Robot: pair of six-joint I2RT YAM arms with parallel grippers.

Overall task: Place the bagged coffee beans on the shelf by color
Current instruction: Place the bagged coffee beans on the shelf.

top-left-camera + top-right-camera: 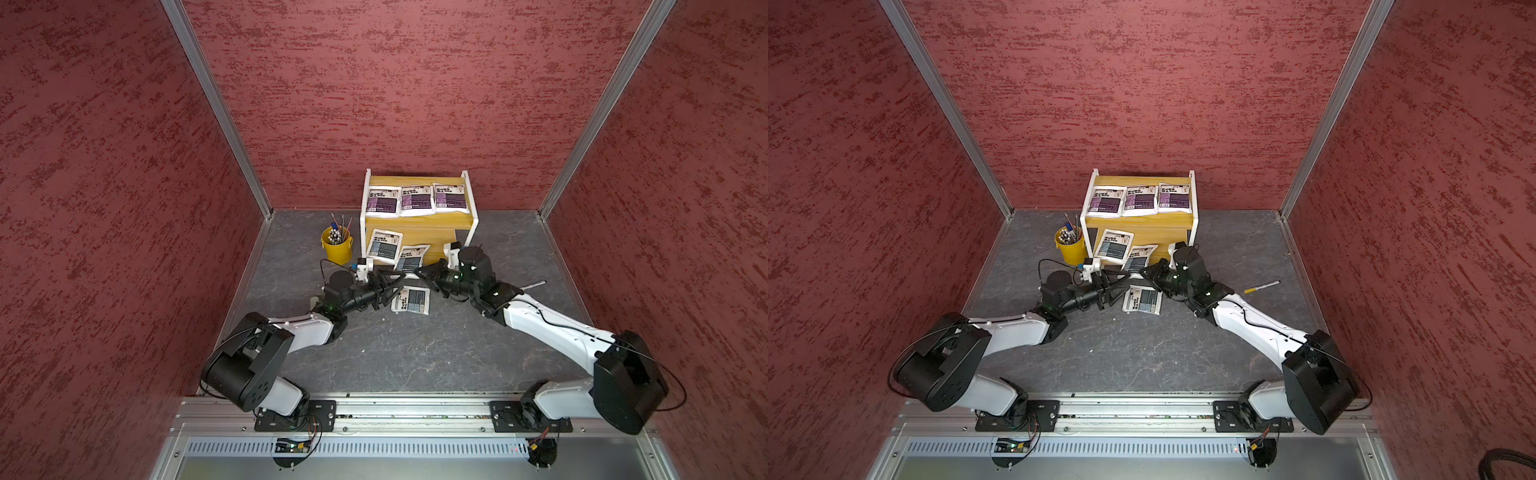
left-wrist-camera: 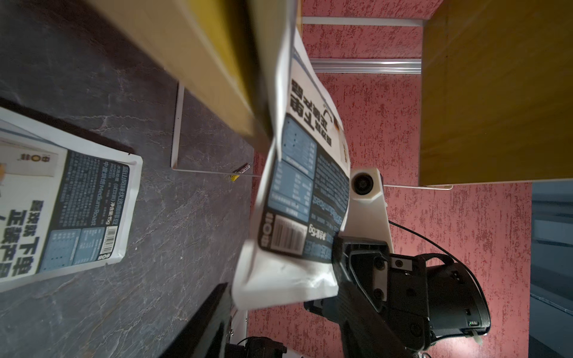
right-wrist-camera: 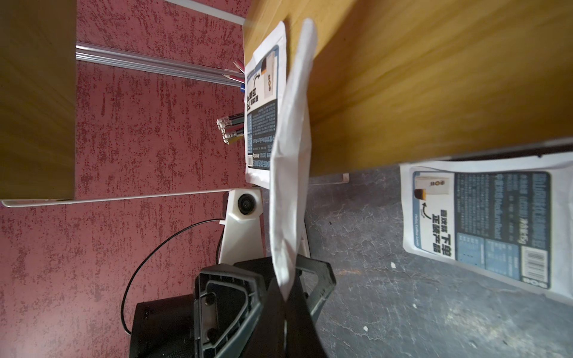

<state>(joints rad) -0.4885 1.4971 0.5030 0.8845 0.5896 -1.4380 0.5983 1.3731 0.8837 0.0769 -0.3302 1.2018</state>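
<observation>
The shelf (image 1: 440, 232) stands at the back, with three purple bagged coffee beans (image 1: 415, 200) in a row on its upper board. One blue-grey pouch (image 1: 384, 245) lies on the lower board's left side. A second blue-grey pouch (image 1: 412, 258) hangs tilted at that board's front edge, and my right gripper (image 3: 286, 294) is shut on its near corner. My left gripper (image 2: 279, 325) faces it from the other side, open, with the pouch's edge (image 2: 288, 279) loose between its fingers. A third blue-grey pouch (image 1: 411, 300) lies flat on the table below both grippers.
A yellow pen bucket (image 1: 336, 247) full of pens stands left of the shelf, close to my left arm. A single pen (image 1: 1262, 286) lies on the grey table right of my right arm. Red walls enclose three sides.
</observation>
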